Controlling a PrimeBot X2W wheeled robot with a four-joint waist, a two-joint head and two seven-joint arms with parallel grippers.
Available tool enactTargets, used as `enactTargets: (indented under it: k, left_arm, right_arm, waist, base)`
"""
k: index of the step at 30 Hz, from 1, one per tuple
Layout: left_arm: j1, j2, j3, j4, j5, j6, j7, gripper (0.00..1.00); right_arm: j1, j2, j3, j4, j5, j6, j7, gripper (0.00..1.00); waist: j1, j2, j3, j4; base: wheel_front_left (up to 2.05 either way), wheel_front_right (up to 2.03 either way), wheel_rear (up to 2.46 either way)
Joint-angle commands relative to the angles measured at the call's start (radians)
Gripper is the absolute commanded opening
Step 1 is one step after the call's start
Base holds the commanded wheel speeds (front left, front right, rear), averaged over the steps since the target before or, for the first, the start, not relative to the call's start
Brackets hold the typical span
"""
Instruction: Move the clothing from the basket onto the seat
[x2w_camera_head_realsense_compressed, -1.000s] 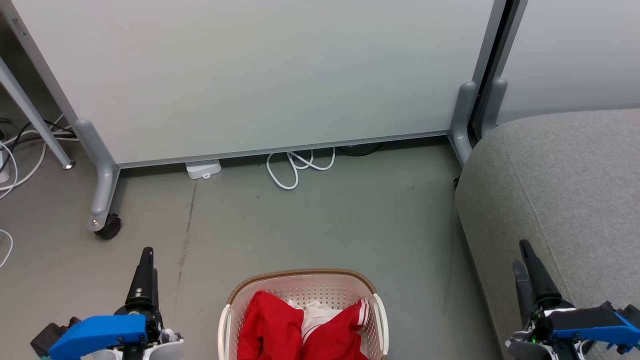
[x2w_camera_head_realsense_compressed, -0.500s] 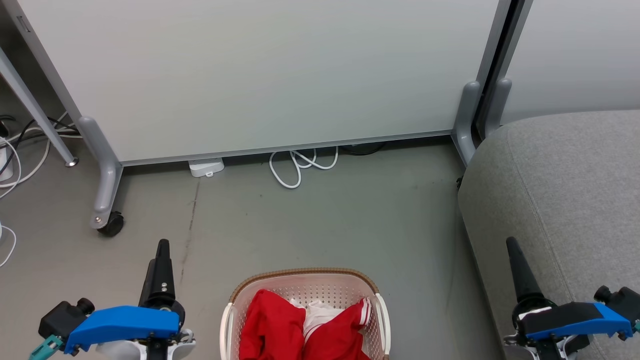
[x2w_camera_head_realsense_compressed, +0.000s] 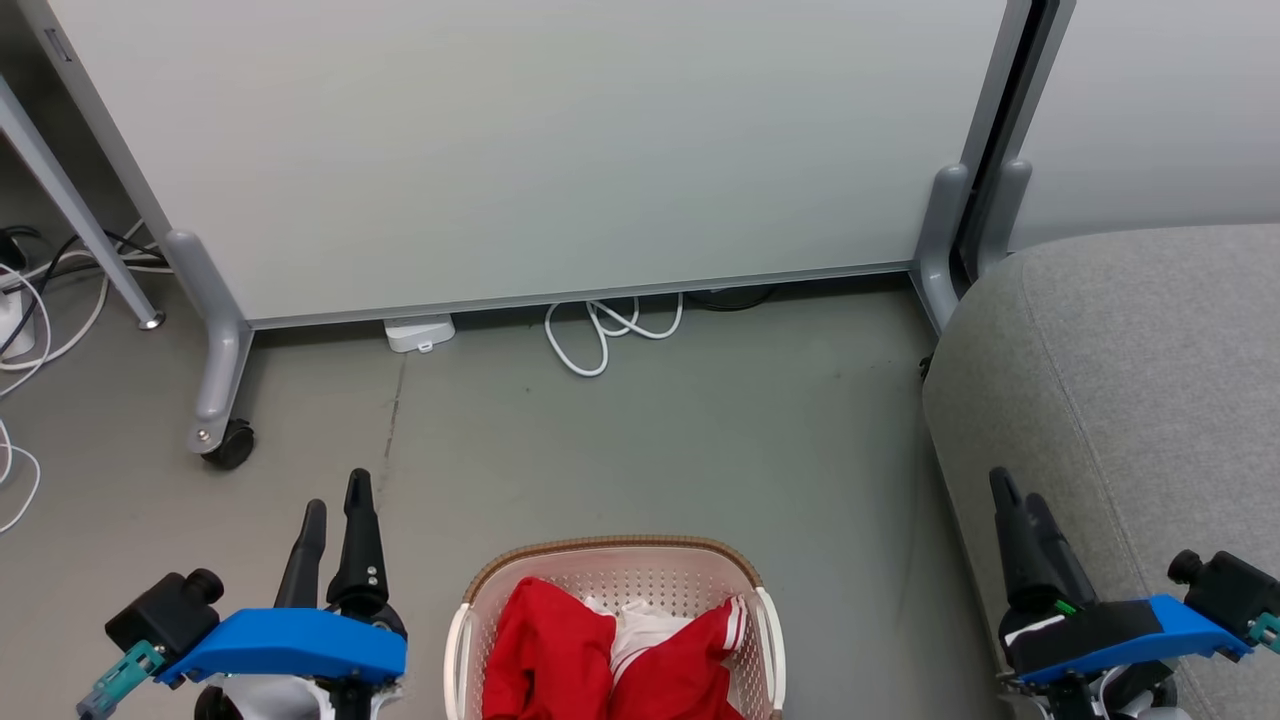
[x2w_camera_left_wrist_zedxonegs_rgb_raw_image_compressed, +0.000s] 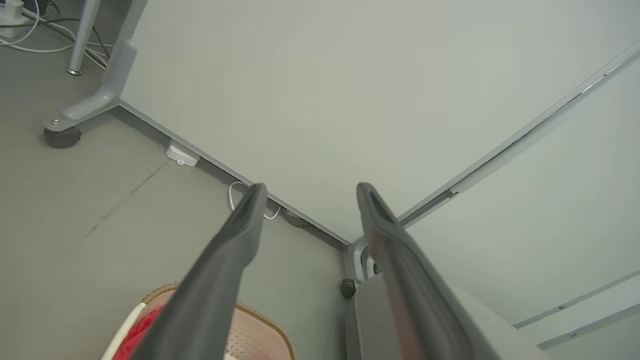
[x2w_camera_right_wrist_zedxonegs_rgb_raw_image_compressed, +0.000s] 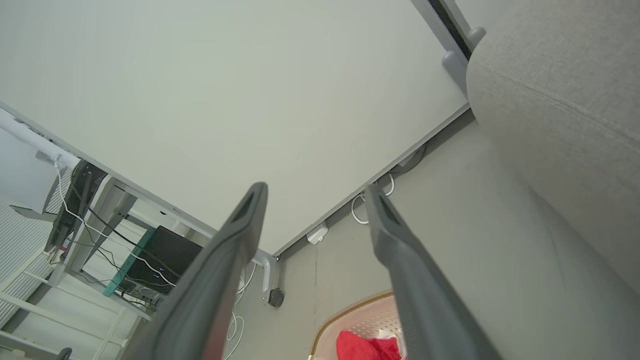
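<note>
Red clothing (x2w_camera_head_realsense_compressed: 620, 665) heaped in the basket (x2w_camera_head_realsense_compressed: 610, 547) on the floor (x2w_camera_head_realsense_compressed: 650, 440)
Left jaws and right jaws hang either side, spread wide, holding nothing; the grey seat (x2w_camera_head_realsense_compressed: 1150, 380) stands near the basket's right.

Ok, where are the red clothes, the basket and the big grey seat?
red clothes (x2w_camera_head_realsense_compressed: 550, 655): head view, on the left-hand red garment's cloth.
basket (x2w_camera_head_realsense_compressed: 612, 546): head view, on its brown woven far rim.
seat (x2w_camera_head_realsense_compressed: 1150, 350): head view, on the bare grey top of the cushion.
</note>
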Motion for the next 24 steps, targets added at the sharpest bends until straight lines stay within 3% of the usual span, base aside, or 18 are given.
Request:
enactTargets:
  k: [1,24]
  left_arm:
    - [-0.017,0.010,-0.011,-0.016,0.039,-0.002,-0.011,1.00]
    - [-0.005,0.034,-0.073,-0.005,0.317,0.011,-0.079,1.00]
  right_arm:
    - [-0.017,-0.007,0.003,-0.017,-0.038,0.001,-0.011,1.00]
    - [-0.010,-0.009,0.026,-0.024,-0.314,0.002,-0.065,1.00]
  waist:
    - [0.0000,-0.0001,0.001,0.001]
    - [0.0000,-0.0001,0.000,0.005]
  base:
    - [0.00,0.00,0.00]
    - [0.00,0.00,0.00]
